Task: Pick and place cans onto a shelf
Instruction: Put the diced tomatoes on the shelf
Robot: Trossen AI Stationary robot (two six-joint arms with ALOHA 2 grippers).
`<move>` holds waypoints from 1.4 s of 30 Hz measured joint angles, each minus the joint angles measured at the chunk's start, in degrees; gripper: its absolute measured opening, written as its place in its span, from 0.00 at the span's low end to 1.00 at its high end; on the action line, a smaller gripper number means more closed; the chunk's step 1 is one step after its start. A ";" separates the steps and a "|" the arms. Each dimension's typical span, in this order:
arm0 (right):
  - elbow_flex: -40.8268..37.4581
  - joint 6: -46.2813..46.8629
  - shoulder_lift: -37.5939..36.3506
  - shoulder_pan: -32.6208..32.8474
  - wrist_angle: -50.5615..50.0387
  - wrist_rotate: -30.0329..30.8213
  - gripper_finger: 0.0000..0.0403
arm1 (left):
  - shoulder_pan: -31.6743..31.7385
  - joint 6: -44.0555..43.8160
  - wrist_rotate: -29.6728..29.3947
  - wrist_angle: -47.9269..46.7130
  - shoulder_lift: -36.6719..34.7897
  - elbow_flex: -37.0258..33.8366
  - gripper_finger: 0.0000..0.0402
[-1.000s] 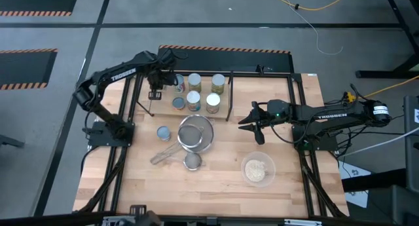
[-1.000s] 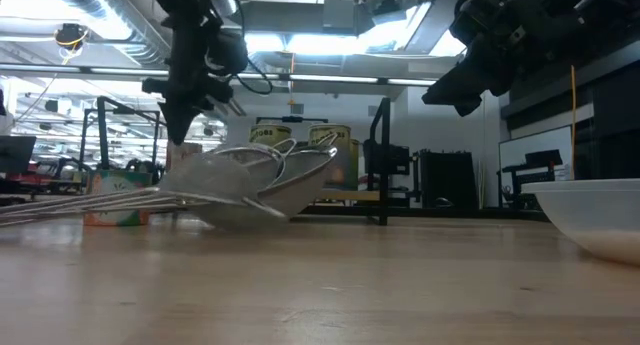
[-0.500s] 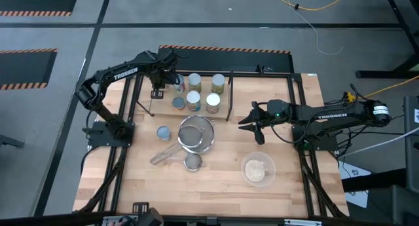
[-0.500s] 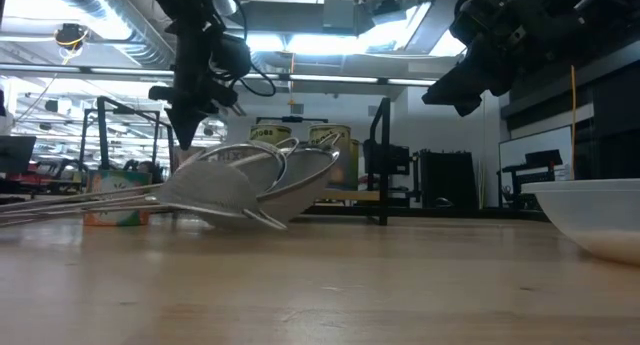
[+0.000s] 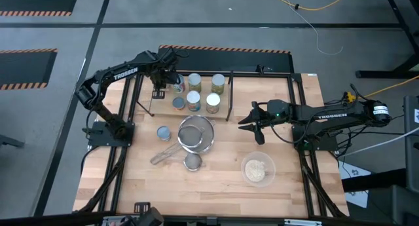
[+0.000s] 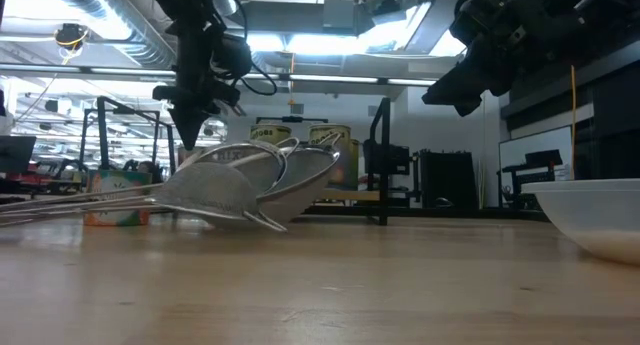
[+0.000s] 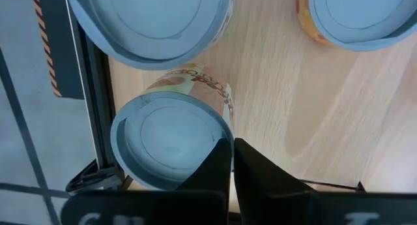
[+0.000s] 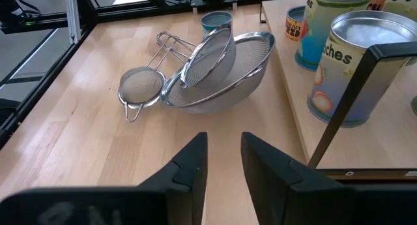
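Hovering over the far-left end of the shelf (image 5: 229, 95), the left tool (image 5: 158, 93) has its fingers pressed together and pinches nothing. Its wrist view looks straight down on light-blue can tops: one short can (image 7: 171, 147) sits directly below the closed fingertips, a second blue-topped can (image 7: 150, 23) is close beside it, and a third (image 7: 358, 16) stands a little apart on the pale board. The high view shows none of that closeness, but gives the whole layout: the cans (image 5: 194, 100) grouped on the shelf at the far left of the worktop (image 5: 288, 187), with one more small can (image 5: 163, 132) standing alone on the worktop, nearer and to the left of the mesh strainers (image 5: 195, 133).

The right tool (image 5: 243, 123) hangs above the worktop, right of the shelf and well apart from the cans, its fingers spread a little with nothing between them. Its wrist view shows the strainers nested and tipped on their sides, plus two tall cans (image 8: 355, 62) behind a black shelf rod, labels facing the camera. The low view hides most cans behind the strainers (image 6: 250, 185), and shows the rim of the whitish plastic bowl (image 6: 590, 210) at the right.
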 joint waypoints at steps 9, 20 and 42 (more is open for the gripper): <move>0.00 0.01 0.00 0.00 0.00 0.00 0.24 | 0.00 -1.81 0.00 -0.13 0.00 0.00 0.01; 0.00 -0.01 0.00 0.01 0.00 0.00 0.24 | 0.00 -5.88 0.00 -0.79 0.00 0.00 0.01; 0.01 -1.26 -0.01 0.01 0.02 0.00 0.24 | 3.43 -0.96 0.90 -0.10 -0.02 0.00 0.01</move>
